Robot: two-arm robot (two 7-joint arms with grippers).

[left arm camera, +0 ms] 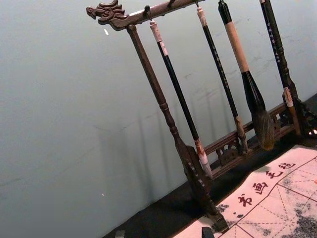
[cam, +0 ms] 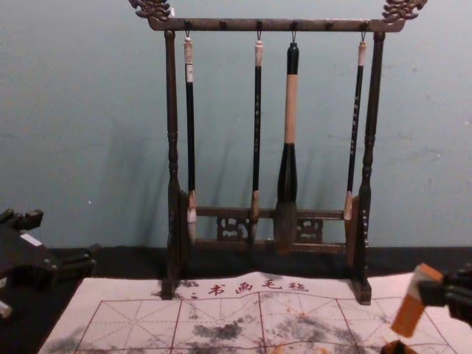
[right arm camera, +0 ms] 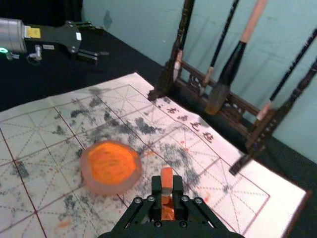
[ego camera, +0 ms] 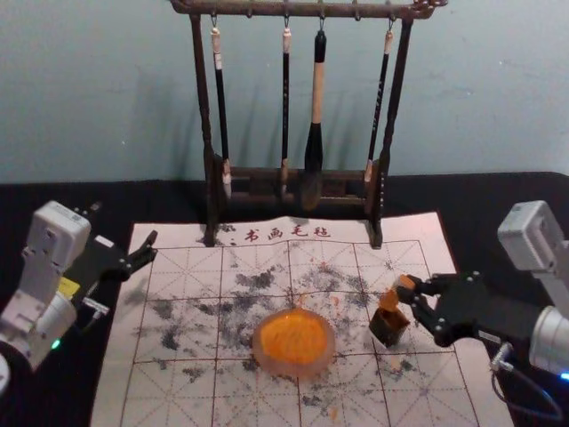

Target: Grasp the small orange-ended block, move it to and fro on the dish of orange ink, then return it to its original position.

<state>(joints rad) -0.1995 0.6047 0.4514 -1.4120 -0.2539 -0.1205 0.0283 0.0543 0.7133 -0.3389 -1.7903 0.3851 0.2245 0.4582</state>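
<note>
The right gripper (ego camera: pixel 416 298) reached in from the right, clenched on the tilted block (ego camera: pixel 389 300) just above the dark box (ego camera: pixel 388 328). The left gripper (ego camera: pixel 152 250) hung at left, spread open.

The chest view's bottom edge cuts off the dark holder (cam: pixel 398 349) and the mat (cam: pixel 140 313).

You have a black tabletop (ego camera: pixel 116 200) with a pale gridded mat (ego camera: pixel 120 382) lying under the dish (ego camera: pixel 293 372) of orange ink (ego camera: pixel 293 336). Around the dish you'll see dark smudges and a few orange marks on the mat. A small dark box (ego camera: pixel 388 331) sits near the dish, to its right. Beyond the dish, you've got the dark wooden rack (ego camera: pixel 212 191) standing at the mat's far edge.
</note>
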